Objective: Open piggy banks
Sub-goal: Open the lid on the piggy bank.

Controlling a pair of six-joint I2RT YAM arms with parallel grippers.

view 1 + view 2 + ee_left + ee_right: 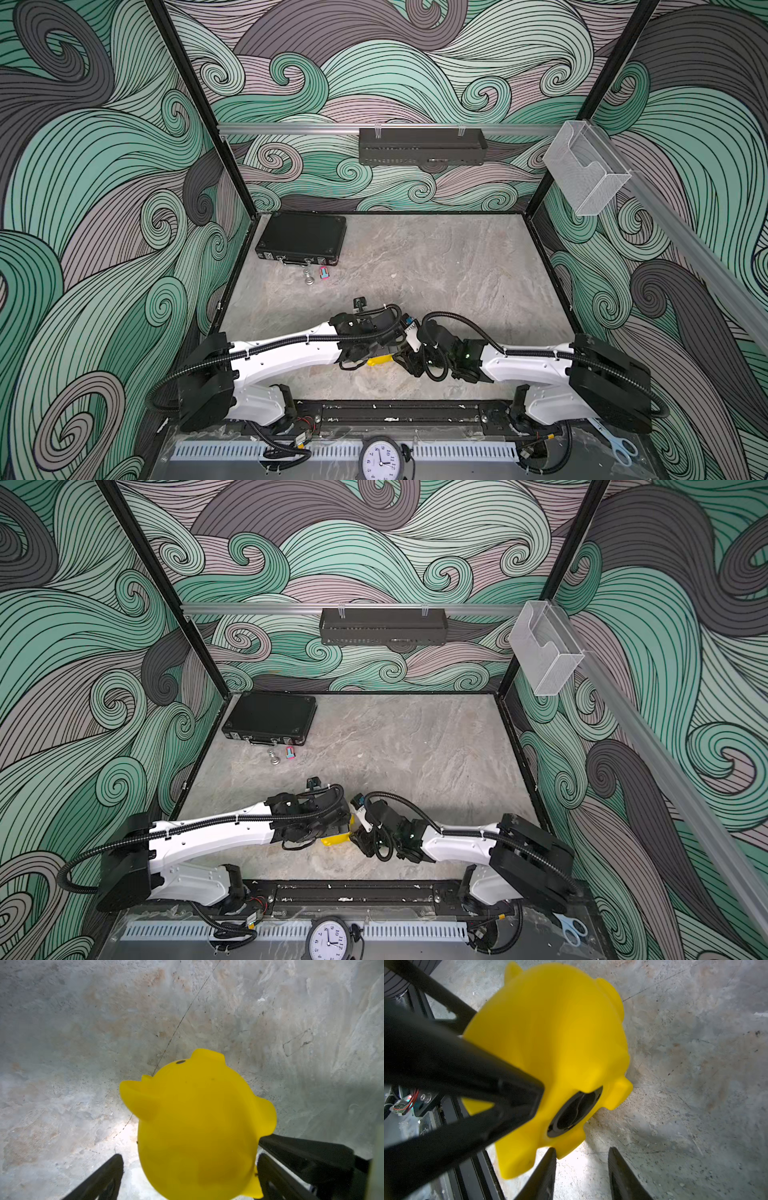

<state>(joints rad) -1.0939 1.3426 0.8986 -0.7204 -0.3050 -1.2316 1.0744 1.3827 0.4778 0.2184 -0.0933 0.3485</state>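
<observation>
While both top views show only a yellow sliver of the piggy bank (pixel 380 360) (pixel 335 838) on the table (pixel 436 266) between the two wrists, near the front edge, the wrist views show more. Left wrist view: left gripper (pixel 189 1169) spread wide around the pig's body (pixel 197 1126), one finger clear of it, contact on the other side unclear. Right wrist view: belly hole (pixel 574 1111) visible, right gripper (pixel 582 1157) partly open, holding nothing, one tip at the pig's leg.

Both arms hide most of the piggy bank (pixel 380 360) in both top views
</observation>
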